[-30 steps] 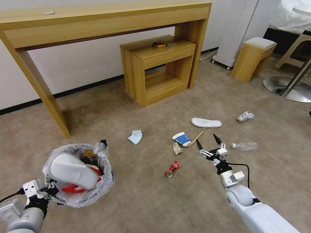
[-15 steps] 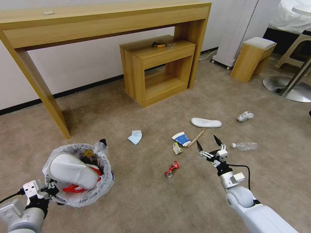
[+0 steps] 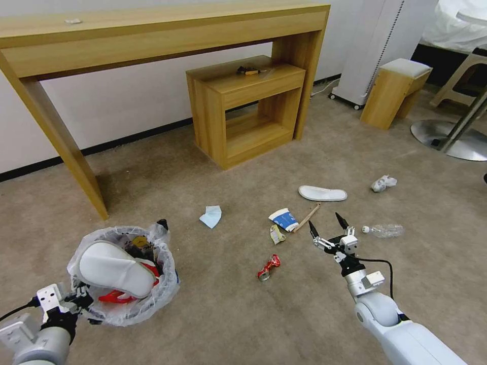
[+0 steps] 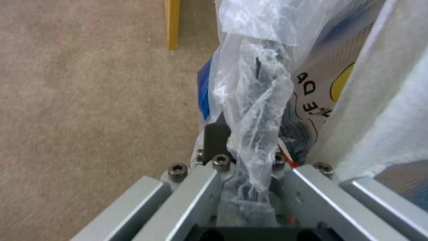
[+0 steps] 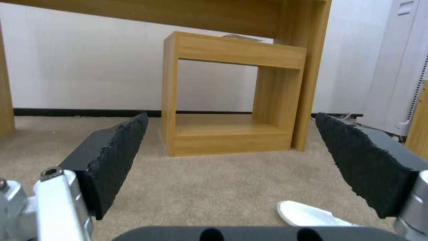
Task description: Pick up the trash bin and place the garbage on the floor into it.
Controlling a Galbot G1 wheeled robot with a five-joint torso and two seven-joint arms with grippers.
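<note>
long wooden console table [image 3: 152,30] | small open wooden cabinet [image 3: 248,109] beneath | wooden stool [image 3: 395,91] | white appliance [image 3: 375,45]

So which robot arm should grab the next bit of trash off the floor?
Probably the right one. The right gripper is open and empty, hovering near the wooden stick and paper cup. The left gripper is busy, shut on the trash bin by its bagged rim.

White slipper [image 3: 322,193], red can [image 3: 268,266], beige carpet [image 3: 243,314].

Inside the bin: partial black print, "DA" above "CE"; rest unreadable.
</note>
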